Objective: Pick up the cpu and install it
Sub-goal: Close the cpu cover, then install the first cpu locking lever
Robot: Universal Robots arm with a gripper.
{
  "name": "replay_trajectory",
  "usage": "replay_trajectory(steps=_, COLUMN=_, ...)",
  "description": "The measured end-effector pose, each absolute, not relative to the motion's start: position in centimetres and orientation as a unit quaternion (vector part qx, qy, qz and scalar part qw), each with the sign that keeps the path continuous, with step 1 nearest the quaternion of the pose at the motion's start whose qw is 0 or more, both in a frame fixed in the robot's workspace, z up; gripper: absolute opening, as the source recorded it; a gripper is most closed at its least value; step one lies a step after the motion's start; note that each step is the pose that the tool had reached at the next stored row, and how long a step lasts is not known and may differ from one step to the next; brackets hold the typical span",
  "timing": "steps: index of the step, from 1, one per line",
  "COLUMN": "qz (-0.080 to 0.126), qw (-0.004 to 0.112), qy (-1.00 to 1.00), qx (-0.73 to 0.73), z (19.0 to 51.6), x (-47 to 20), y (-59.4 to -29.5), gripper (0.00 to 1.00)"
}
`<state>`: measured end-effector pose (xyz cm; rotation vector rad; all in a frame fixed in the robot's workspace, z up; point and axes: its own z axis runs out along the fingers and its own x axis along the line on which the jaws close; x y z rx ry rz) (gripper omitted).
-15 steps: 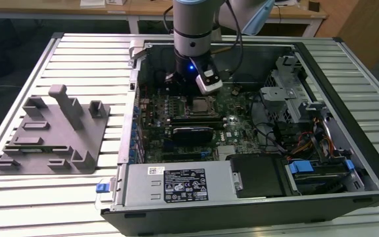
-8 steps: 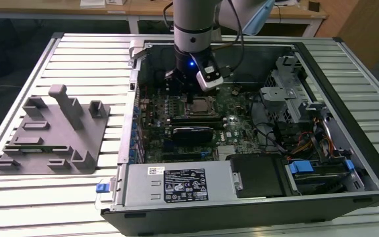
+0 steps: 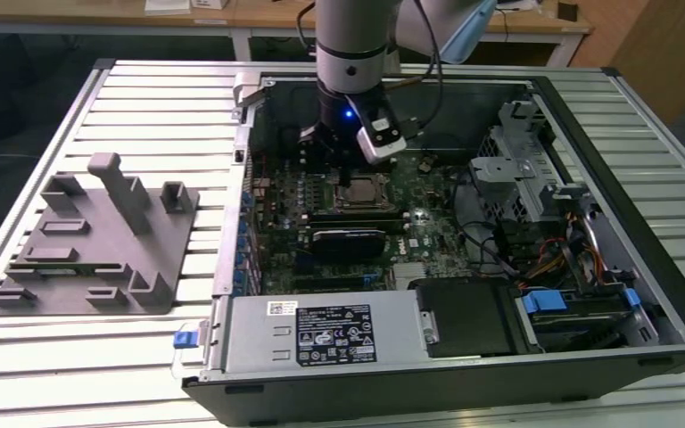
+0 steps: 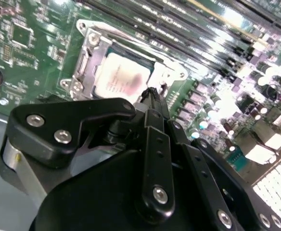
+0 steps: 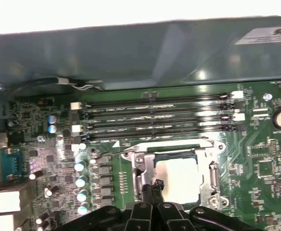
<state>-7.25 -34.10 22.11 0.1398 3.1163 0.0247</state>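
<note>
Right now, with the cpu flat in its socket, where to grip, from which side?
The cpu lies flat inside the socket frame, only its metal top exposed. Pinch two opposite thin edges, coming straight down from above; the frame around it likely blocks any sideways approach.

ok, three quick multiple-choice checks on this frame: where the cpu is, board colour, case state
1. Where is the cpu?
A. in the socket on the motherboard
B. outside the case
C. lifted clear of the board

2. What colour is the motherboard?
A. blue
B. green
C. red

3. How is the case?
A. closed, panel on
B. open, board exposed
C. turned open side down

Answers:
1 A: both wrist views show the cpu lying flat inside the socket frame.
2 B: the board around the socket is green.
3 B: the exterior view looks straight in at the board.
</note>
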Motion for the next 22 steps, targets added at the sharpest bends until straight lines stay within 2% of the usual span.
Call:
replay_trajectory(steps=8, qz=0.008, qw=0.011, qy=0.999, qx=0.045, z=22.1, x=-4.8, y=-34.1, gripper=0.11)
replay_trajectory(steps=22, qz=0.008, qw=0.011, qy=0.999, qx=0.045, z=22.9, x=-4.7, y=-34.1, gripper=0.11)
